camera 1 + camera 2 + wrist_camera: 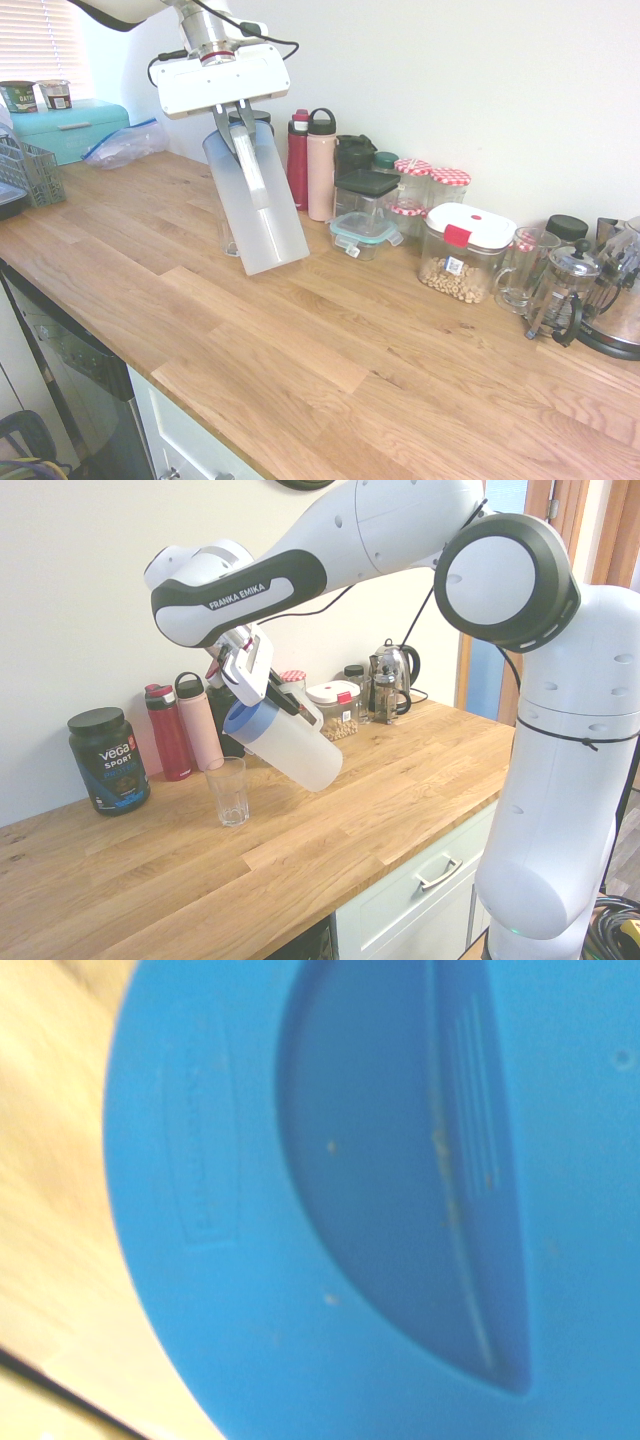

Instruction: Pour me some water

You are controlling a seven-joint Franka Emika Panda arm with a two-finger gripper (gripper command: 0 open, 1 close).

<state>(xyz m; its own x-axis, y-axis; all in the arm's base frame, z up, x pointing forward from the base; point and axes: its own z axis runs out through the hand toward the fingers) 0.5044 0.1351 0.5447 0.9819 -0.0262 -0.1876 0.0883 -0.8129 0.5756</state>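
My tool (262, 685) clamped the tilted pitcher (290, 742) by its handle, blue lid (330, 1220) angled over the glass (229, 791) on the table (300, 850).

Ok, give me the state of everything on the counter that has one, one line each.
Pitcher: held in the air, tilted, blue lid on.
Gripper: shut on the pitcher's handle.
Glass: upright on the counter, looks empty.
Red bottle: upright, capped.
Pink bottle: upright, capped.
Black tub: upright, lid on.
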